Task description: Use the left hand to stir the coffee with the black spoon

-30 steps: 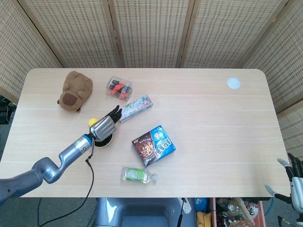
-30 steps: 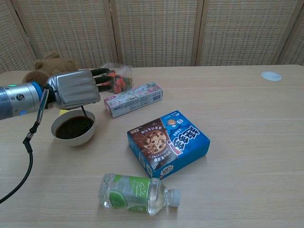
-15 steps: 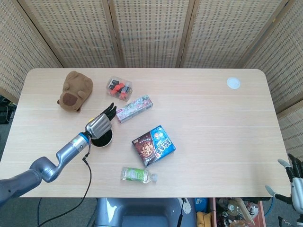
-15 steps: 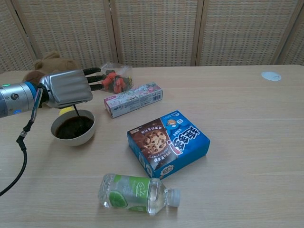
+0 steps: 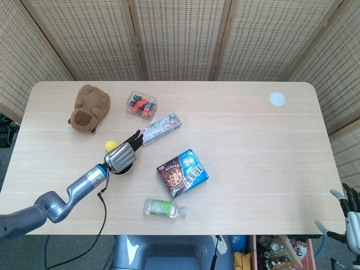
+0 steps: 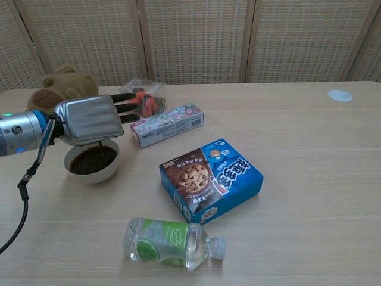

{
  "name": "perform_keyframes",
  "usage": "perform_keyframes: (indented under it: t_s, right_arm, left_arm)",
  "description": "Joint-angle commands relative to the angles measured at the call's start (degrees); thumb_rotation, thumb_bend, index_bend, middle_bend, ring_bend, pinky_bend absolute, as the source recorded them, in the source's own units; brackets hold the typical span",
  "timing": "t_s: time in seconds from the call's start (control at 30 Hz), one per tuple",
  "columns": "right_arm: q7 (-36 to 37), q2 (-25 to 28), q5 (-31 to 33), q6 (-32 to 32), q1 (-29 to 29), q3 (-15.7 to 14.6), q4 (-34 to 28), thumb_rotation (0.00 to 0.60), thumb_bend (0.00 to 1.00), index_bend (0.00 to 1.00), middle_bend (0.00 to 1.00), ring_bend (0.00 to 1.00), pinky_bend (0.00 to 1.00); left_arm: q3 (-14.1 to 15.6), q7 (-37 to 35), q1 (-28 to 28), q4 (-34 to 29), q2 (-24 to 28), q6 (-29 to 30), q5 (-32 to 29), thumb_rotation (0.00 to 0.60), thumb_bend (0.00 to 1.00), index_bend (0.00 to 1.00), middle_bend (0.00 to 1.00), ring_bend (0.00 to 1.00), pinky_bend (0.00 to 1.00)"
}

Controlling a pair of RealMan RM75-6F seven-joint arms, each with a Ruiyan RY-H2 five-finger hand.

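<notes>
Pale wooden table (image 5: 253, 146) in front of woven folding screens (image 5: 180, 39), seen from above and from chest height. Near the left part of the table, a white cup of coffee (image 6: 91, 163), dark liquid almost to the rim. Thin black spoon (image 6: 102, 150) dipping down into the coffee, its top hidden beneath the left hand (image 6: 90, 120). Left hand poised right over the cup, back plate upward, dark fingers (image 6: 132, 105) stretched out toward the far side; clamped on the spoon, though the pinch itself lies out of sight under the palm. Forearm running off toward the table's near left edge, a black cable (image 6: 24, 196) hanging from the wrist.

Just beyond the cup, a small yellow ball (image 5: 111, 145). Long patterned carton (image 6: 167, 123) lying close on the cup's right, slanted, fingertips near its end. Behind that, a clear packet of red and black bits (image 6: 141, 96). Brown plush toy (image 5: 88, 107) toward the far left corner. Blue biscuit box (image 6: 210, 179) flat, to the right of the cup, with bare wood between. Water bottle (image 6: 170, 243) on its side by the near edge. Small white disc (image 5: 277, 99) far off at the right corner; wide open tabletop across the whole right half.

Right hand (image 5: 350, 214) low beyond the near right corner, off the table, fingers apart, holding nothing.
</notes>
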Motion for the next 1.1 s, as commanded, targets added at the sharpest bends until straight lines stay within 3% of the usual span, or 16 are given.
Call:
perform_keyframes:
  t_s: [0.03,0.53,1.0,1.1]
  right_arm:
    - [0.1,0.0,0.1,0.0,-0.1,0.0,0.1,0.473,0.26,0.21,0.11,0.0,0.07]
    - [-0.3,0.0,0.2,-0.4,-0.1,0.0,-0.2,0.474,0.26,0.21,0.11,0.0,0.07]
    - [-0.7,0.1,-0.3,0.0,-0.2,0.0,-0.6,0.473,0.26,0.21,0.11,0.0,0.07]
    - [-0.7,0.2,-0.3,0.1,-0.2,0.0,-0.7,0.472,0.26,0.21,0.11,0.0,0.07]
  left_arm:
    - [-0.6,0.6,-0.5,0.6,-0.8,-0.4,-0.4,0.6,0.4,0.68,0.15,0.0,0.0]
    - [-0.9,-0.1,-0.4,5.9,-2.5,-0.9,-2.3,0.6,0.4,0.68,0.15,0.0,0.0]
    - [-0.4,-1.3,1.4,4.6,-0.6,1.3,-2.8,0.6,0.4,0.68,0.13,0.0,0.0]
    - [-0.6,-0.8,1.7,3.8,-0.4,1.1,-3.5,0.6,0.4,0.59,0.09,0.0,0.0]
